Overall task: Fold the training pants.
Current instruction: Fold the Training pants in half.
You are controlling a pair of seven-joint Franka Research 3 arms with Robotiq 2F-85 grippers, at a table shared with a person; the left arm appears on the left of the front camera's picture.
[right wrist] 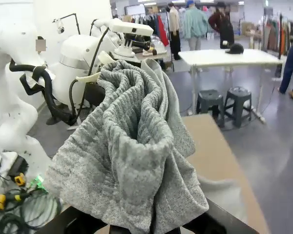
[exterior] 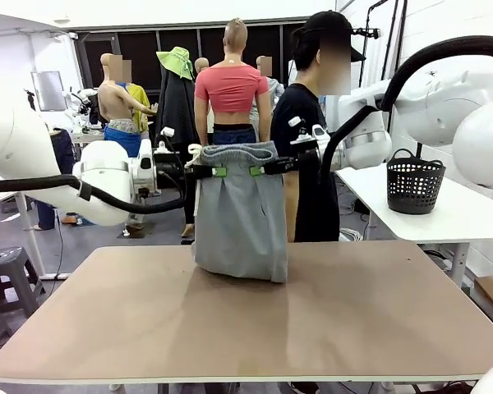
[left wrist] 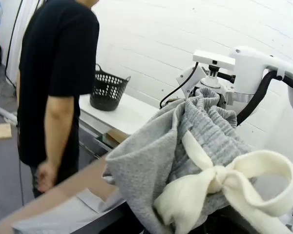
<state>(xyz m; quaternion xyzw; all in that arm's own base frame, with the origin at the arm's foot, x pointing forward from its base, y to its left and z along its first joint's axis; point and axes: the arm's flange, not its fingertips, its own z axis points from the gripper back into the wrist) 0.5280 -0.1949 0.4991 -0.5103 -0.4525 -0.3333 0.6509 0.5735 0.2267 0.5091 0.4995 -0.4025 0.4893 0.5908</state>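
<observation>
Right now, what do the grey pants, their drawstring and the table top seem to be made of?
The training pants: soft grey knit jersey, matte; a ribbed, flecked weave shows in both wrist views, and the cloth hangs limp.
The drawstring: cream-white flat woven tape, probably cotton, tied in a bow.
The table top: smooth light brown board, looks like wood or laminate, with a faint sheen.

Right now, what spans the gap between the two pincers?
In the front view, the gathered waistband of the training pants stretches between the left pincer and the right pincer; nothing else lies there.
</observation>
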